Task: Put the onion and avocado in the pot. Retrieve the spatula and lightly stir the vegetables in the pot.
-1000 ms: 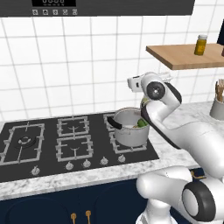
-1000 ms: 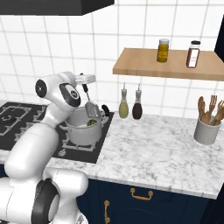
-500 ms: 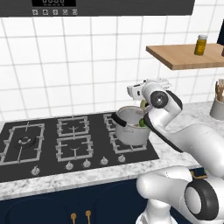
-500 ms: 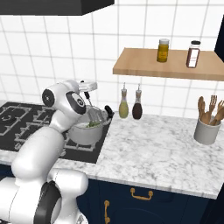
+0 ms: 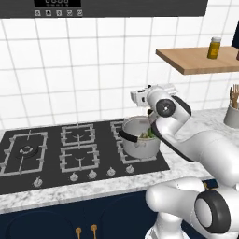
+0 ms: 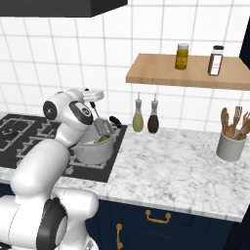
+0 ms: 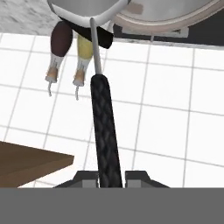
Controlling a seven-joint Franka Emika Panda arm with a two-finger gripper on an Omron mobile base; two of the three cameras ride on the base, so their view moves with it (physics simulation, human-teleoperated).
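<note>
The steel pot (image 5: 139,141) (image 6: 94,150) stands on the hob's front right burner. The green avocado (image 5: 151,133) (image 6: 103,139) shows inside it; I cannot pick out the onion. My gripper (image 7: 110,177) is shut on the black handle of the spatula (image 7: 105,127), just above the pot. Its thin metal shaft runs down to the grey blade (image 6: 102,127) at the pot's rim. The hand view is upside down, with the pot's rim (image 7: 175,19) at the top.
Two bottles (image 6: 138,119) (image 6: 153,117) stand on the counter right of the hob. A wooden shelf (image 6: 190,73) with jars sits above the marble counter (image 6: 176,166). A utensil holder (image 6: 230,144) stands far right. The other burners (image 5: 79,142) lie left of the pot.
My hand has sunk a little toward the pot with the spatula in it, and the arm has folded lower beside the pot. The pot has turned and shifted a little.
</note>
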